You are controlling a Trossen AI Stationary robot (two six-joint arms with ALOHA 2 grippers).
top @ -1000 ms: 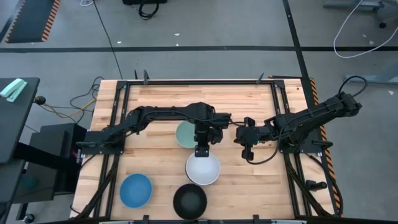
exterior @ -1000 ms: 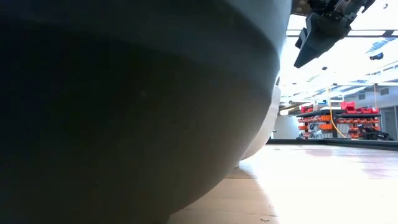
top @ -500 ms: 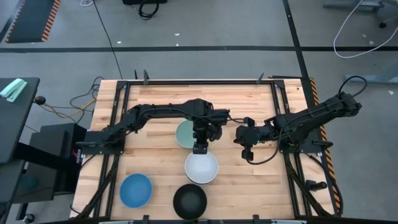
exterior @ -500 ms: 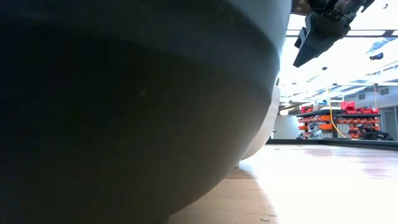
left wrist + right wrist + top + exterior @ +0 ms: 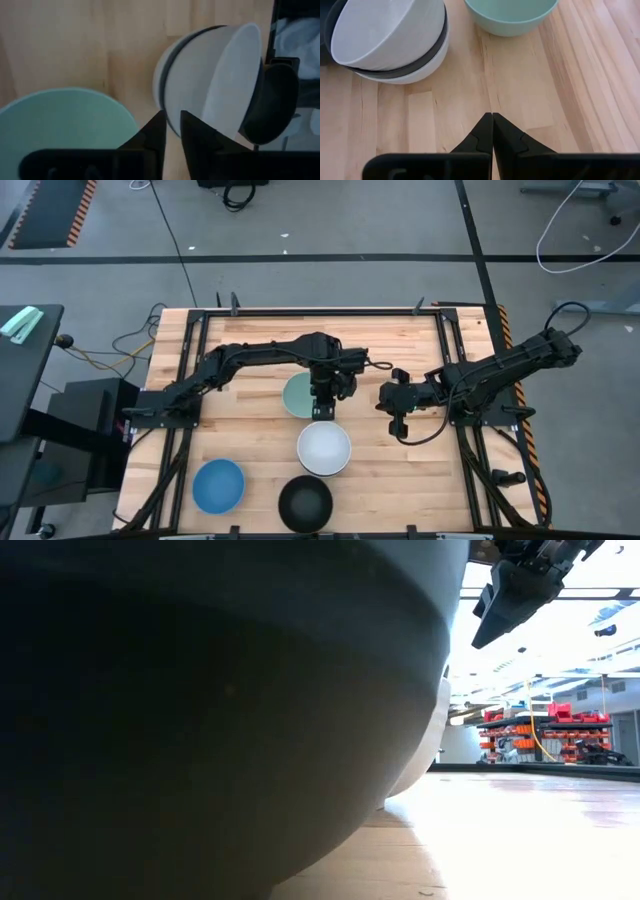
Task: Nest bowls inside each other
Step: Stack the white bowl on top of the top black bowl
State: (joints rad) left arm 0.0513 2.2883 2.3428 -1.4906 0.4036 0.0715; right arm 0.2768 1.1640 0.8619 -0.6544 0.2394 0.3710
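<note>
A stack of three bowls, white in black in white (image 5: 324, 448) (image 5: 390, 40) (image 5: 210, 95), stands on the table's near middle. A mint green bowl (image 5: 296, 395) (image 5: 65, 120) (image 5: 512, 12) stands just beyond it. A blue bowl (image 5: 218, 485) and a lone black bowl (image 5: 305, 503) (image 5: 200, 690) rest near the near edge. My left gripper (image 5: 322, 416) (image 5: 172, 131) hovers between the mint bowl and the stack, its fingers a narrow gap apart. My right gripper (image 5: 400, 428) (image 5: 492, 119) is shut, to the right of both, holding nothing.
The black bowl fills most of the low view, with the stack's side (image 5: 436, 735) behind it. Bare wooden table (image 5: 400, 480) lies to the right of the bowls and along the far side. Dark frame rails (image 5: 462, 470) run along the table's sides.
My left gripper has drawn back from the far rim of the white stack toward the table's far edge, and now stands by the mint bowl's right side. The right arm has kept still.
</note>
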